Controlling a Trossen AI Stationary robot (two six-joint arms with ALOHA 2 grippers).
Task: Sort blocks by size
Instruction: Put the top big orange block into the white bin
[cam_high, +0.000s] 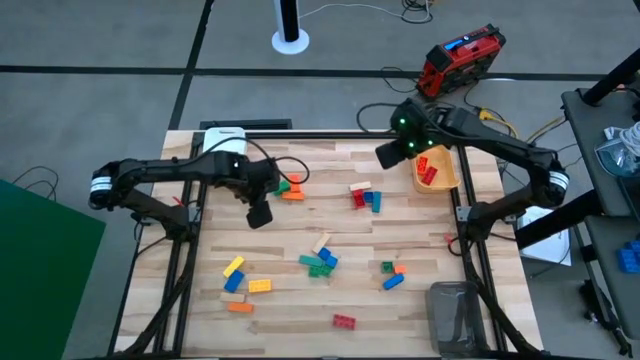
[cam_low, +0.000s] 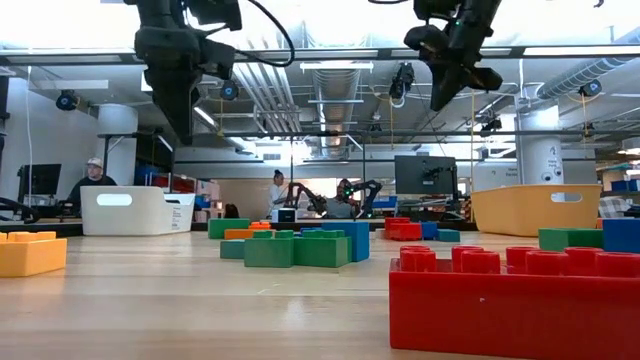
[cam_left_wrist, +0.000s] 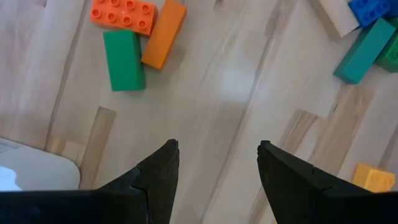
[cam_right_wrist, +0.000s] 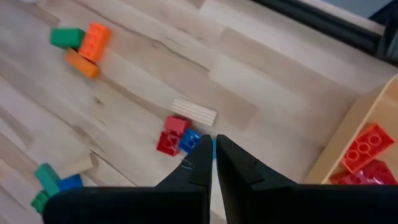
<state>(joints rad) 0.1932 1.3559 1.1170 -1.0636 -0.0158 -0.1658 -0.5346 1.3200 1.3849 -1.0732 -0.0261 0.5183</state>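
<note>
My left gripper (cam_left_wrist: 214, 171) wide open, empty, above table (cam_high: 300, 300). My right gripper (cam_right_wrist: 213, 163) shut, empty, near yellow bin (cam_high: 445, 180). Blocks (cam_high: 320, 262) scattered mid-table: light, hard, slick; pinch flat sides.

Blocks (cam_high: 322, 262) scattered on table (cam_high: 300, 320), some in bin (cam_high: 445, 182)

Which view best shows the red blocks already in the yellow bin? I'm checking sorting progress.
The right wrist view: the red blocks lie clearly inside the yellow bin. The high view shows them smaller; the low view shows only the bin's wall; the left wrist view misses it.
</note>
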